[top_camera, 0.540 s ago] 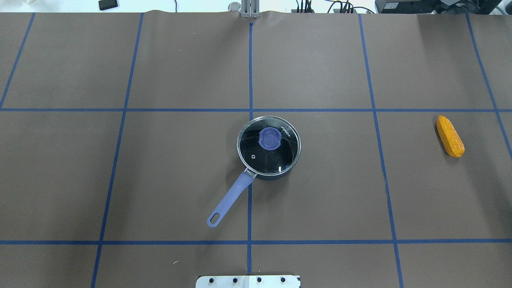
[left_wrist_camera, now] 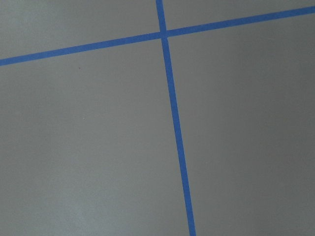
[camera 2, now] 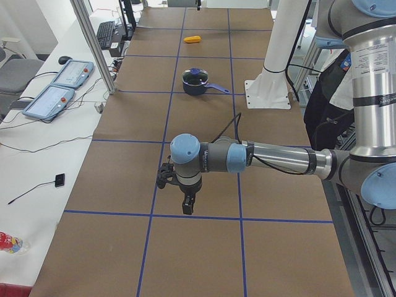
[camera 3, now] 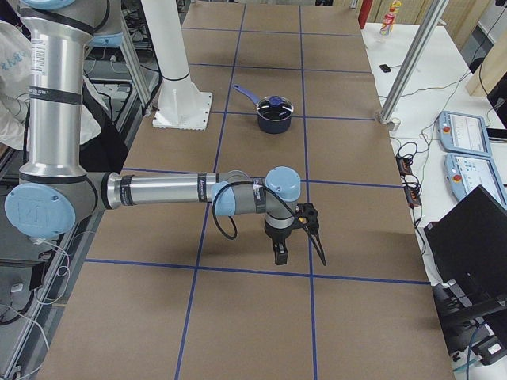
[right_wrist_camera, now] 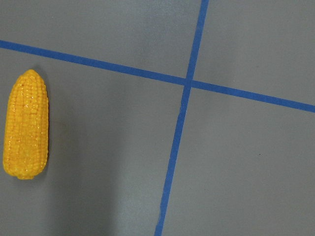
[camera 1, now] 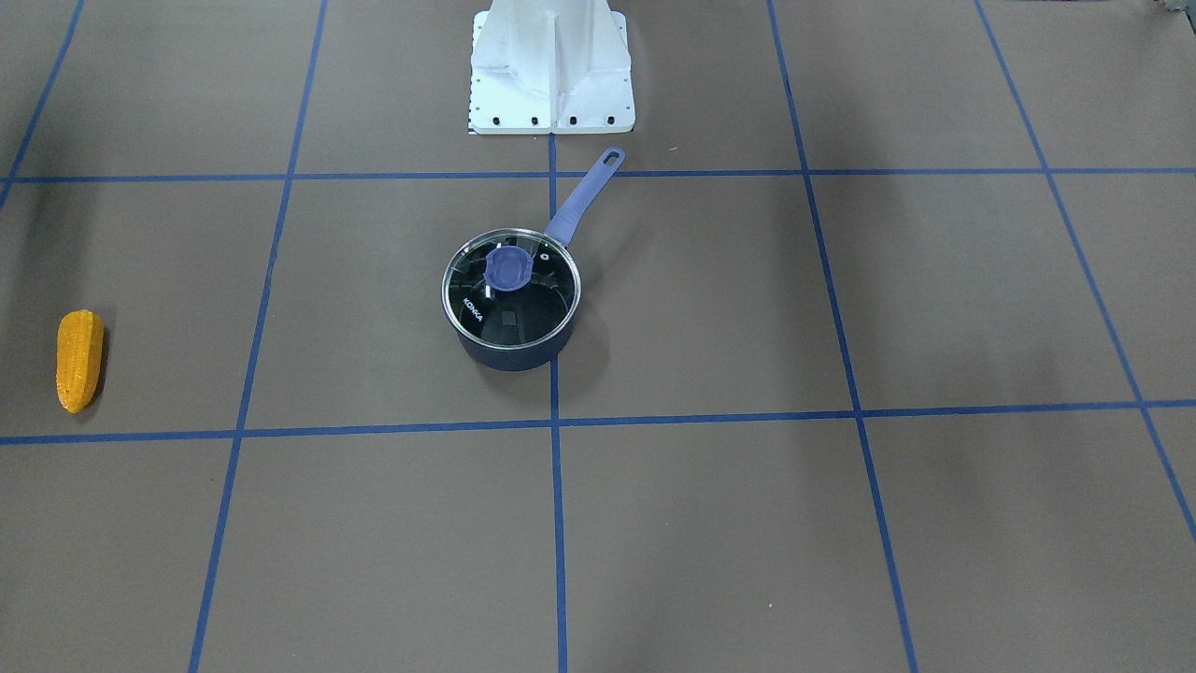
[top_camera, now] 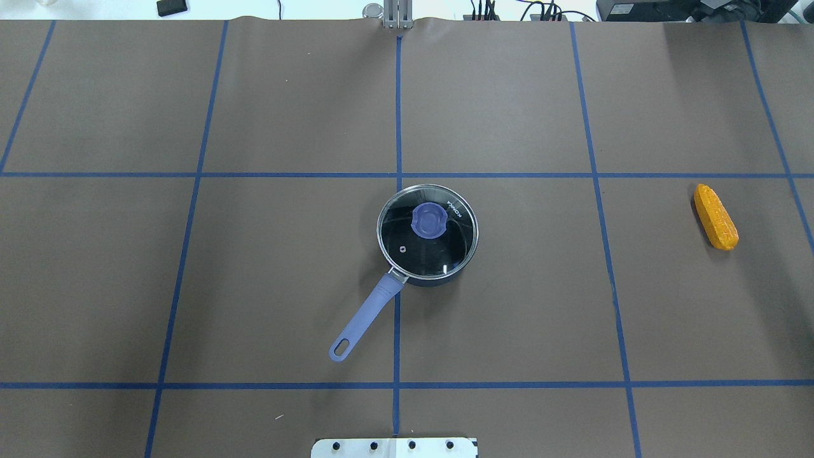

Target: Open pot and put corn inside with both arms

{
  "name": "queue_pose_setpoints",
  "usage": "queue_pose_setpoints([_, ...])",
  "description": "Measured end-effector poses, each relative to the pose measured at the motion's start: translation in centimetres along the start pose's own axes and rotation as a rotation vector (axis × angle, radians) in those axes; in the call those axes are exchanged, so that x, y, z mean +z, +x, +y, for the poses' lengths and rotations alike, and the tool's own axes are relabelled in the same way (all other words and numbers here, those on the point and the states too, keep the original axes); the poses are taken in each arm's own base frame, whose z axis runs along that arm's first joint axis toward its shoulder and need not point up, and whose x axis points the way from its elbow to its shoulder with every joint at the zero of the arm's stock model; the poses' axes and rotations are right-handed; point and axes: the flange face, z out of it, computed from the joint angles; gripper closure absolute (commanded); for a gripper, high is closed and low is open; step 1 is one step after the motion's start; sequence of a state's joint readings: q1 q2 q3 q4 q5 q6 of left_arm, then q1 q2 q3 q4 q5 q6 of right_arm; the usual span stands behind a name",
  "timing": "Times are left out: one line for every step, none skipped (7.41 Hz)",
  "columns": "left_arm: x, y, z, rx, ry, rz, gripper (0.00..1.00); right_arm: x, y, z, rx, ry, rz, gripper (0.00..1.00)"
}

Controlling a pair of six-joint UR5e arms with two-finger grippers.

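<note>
The dark blue pot (top_camera: 427, 235) stands at the table's middle with its glass lid (top_camera: 427, 230) on and its blue handle (top_camera: 365, 315) pointing toward my base; it also shows in the front view (camera 1: 511, 308). The orange-yellow corn (top_camera: 715, 216) lies alone at the far right, seen in the front view (camera 1: 78, 360) and the right wrist view (right_wrist_camera: 25, 125). My left gripper (camera 2: 185, 201) and right gripper (camera 3: 297, 244) show only in the side views, hanging over bare table far from the pot. I cannot tell whether they are open or shut.
The white base mount (camera 1: 551, 75) stands at the robot's table edge. Blue tape lines (top_camera: 397, 175) grid the brown table. Control pendants (camera 2: 62, 86) lie on a side bench. Black and white coverings are behind the robot.
</note>
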State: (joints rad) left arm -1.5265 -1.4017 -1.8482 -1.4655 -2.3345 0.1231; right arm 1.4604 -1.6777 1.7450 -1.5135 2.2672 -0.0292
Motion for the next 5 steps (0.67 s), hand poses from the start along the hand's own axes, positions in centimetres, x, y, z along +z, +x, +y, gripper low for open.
queue_pose_setpoints([-0.3, 0.4, -0.1, 0.006, 0.008, 0.018, 0.02, -0.4, -0.4, -0.2, -0.008, 0.01, 0.001, 0.0])
queue_pose_setpoints([-0.8, 1.0, -0.5, 0.014, 0.02, 0.025, 0.02, -1.0, -0.8, -0.4, -0.018, 0.021, 0.003, 0.0])
queue_pose_setpoints([-1.7, 1.8, -1.1, 0.026, 0.037, 0.026, 0.02, -1.4, -1.4, -1.1, -0.034, 0.037, 0.003, 0.0])
queue_pose_setpoints([-2.4, 2.5, -1.5, 0.041, 0.054, 0.025, 0.02, -2.0, -2.3, -2.2, -0.062, 0.065, 0.007, 0.0])
queue_pose_setpoints([-3.2, 3.1, -2.3, 0.064, 0.077, 0.021, 0.02, -2.7, -3.0, -3.3, -0.098, 0.107, 0.013, 0.0])
